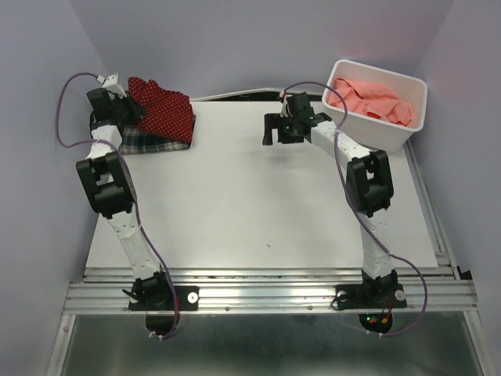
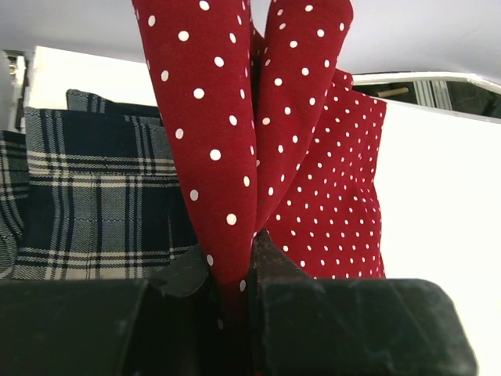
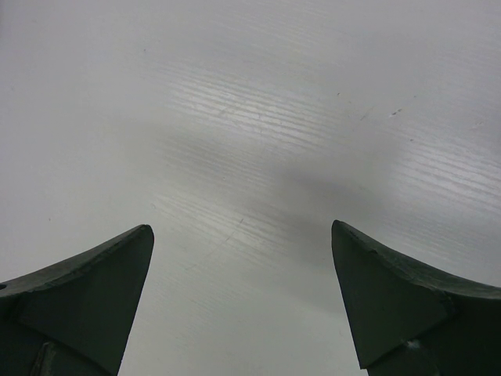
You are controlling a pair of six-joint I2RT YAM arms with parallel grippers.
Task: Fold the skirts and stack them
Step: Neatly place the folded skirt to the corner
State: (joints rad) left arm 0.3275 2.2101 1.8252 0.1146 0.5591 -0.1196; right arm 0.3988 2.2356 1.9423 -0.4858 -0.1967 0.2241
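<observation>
1. The left gripper (image 1: 129, 108) (image 2: 235, 266) stood nearly closed, its jaws pinching a bunched fold of the dark red polka-dot skirt (image 1: 168, 110) (image 2: 329, 188). In the left wrist view the cloth rose out of the narrow gap between the two fingers in two gathered folds.
2. The red dotted skirt was well to the left of the white plastic bin (image 1: 407, 129), near the far edge of the table (image 1: 250, 204) (image 3: 235, 117). Part of it was lifted in the claw, and the rest draped down.
3. The green-navy-white plaid skirt (image 1: 153, 142) (image 2: 94, 204) lay flat under and just nearer than the red one, also well left of the bin. The red cloth overlapped its far right part and touched it.
4. The salmon-pink skirt (image 1: 368, 98) sat crumpled inside the bin, filling most of it.
5. The right gripper (image 1: 274, 129) (image 3: 241, 227) hung just left of the bin, over bare table. Its jaws were spread wide apart and held nothing; the right wrist view showed only the white tabletop between the two fingers.
6. The bin itself stood at the far right corner of the table, with the right arm's forearm passing close by its near left side.
</observation>
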